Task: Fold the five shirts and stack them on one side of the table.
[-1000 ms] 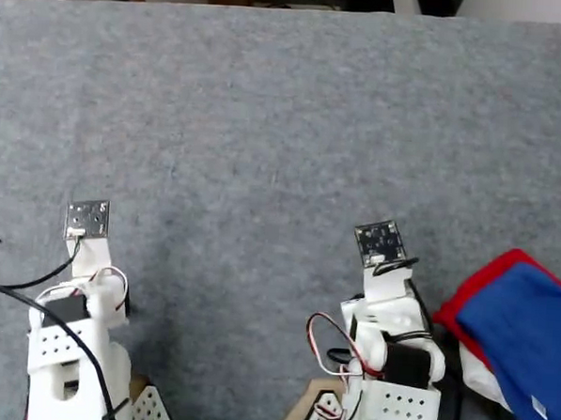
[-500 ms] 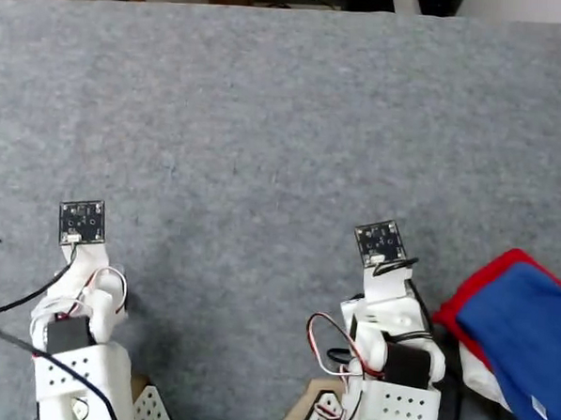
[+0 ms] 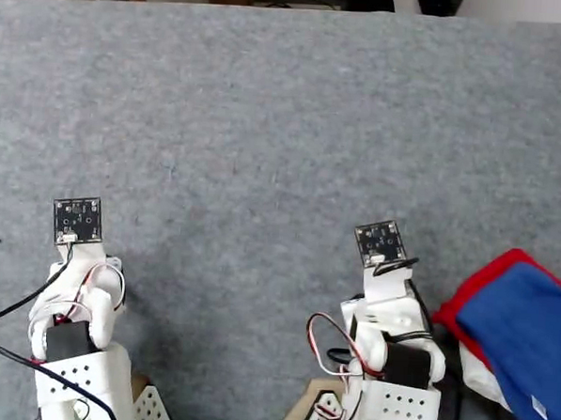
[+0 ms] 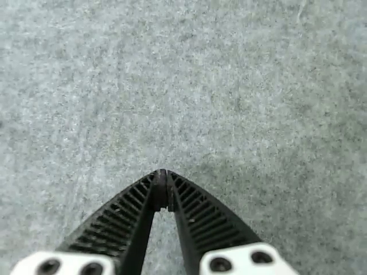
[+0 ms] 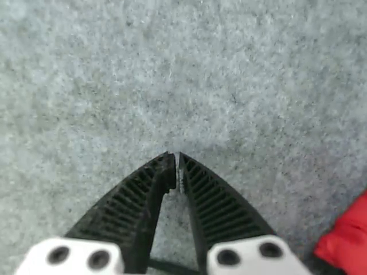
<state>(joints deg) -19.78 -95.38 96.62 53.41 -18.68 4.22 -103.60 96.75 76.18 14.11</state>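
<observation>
the folded shirts (image 3: 518,347) lie as one stack at the table's (image 3: 286,107) right edge, toward the near corner beside the arm bases. a blue shirt (image 3: 528,331) is on top, a red shirt (image 3: 472,293) shows as a border under it, and a white layer (image 3: 483,376) lies beneath. how many are in the pile cannot be counted. piled there, they look like the stack the task asks for, kept to one side so the middle of the table is free for folding. the right end effector (image 5: 176,163) hangs over bare table just beside the stack but apart from it, its ribbed fingers pressed together on nothing. the left end effector (image 4: 161,182), likewise pinched closed and empty, sits well apart from the stack, toward the near left corner. both look parked.
</observation>
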